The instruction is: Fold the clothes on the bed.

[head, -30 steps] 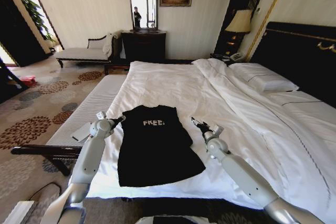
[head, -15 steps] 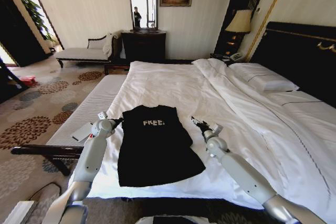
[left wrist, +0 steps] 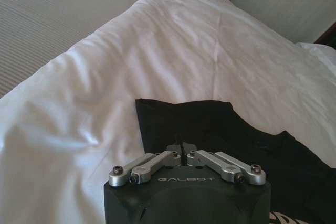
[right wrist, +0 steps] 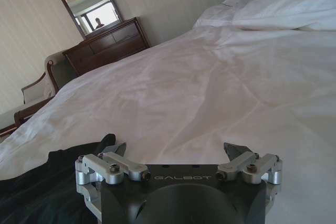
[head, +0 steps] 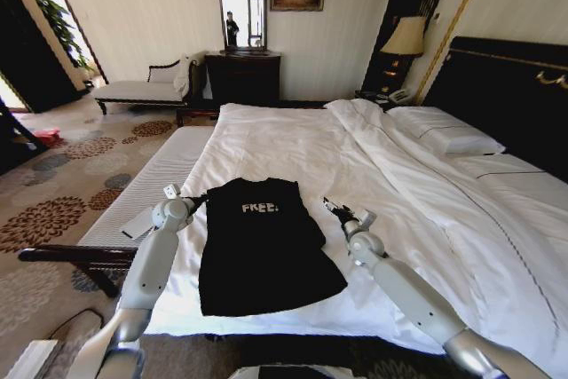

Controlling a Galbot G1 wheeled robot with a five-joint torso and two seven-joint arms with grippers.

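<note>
Black fabric, one piece: a single T-shirt (head: 263, 241) lies flat on the white sheet of the bed (head: 399, 175), near the foot edge closest to the robot, collar end toward the room's far wall. Its sleeves look tucked in, so the outline reads as a rough rectangle with one lower corner flaring toward the right arm. White letters across the chest read "FREE" with what looks like a mark after them. One bed, two pillows (head: 444, 130) stacked by the dark headboard (head: 506, 86).

Two tools are at work, one on each side of the shirt's upper end. The left tool (head: 197, 201) sits at the shirt's upper left corner; in the left wrist view (left wrist: 182, 150) its fingertips are pressed together over the black cloth's edge, clenched, though whether any cloth is pinched between them I cannot tell. The right tool (head: 330, 207) hovers over white sheet just beside the shirt's right edge; in the right wrist view (right wrist: 176, 150) its fingers (right wrist: 233, 150) stand wide apart, released, with the black fabric just beside the left-hand finger. Each tool body carries the word "GALBOT".

Compared with a second ago, the left tool has risen slightly at the shirt's corner and the right has barely shifted; the shirt lies as it did.
</note>
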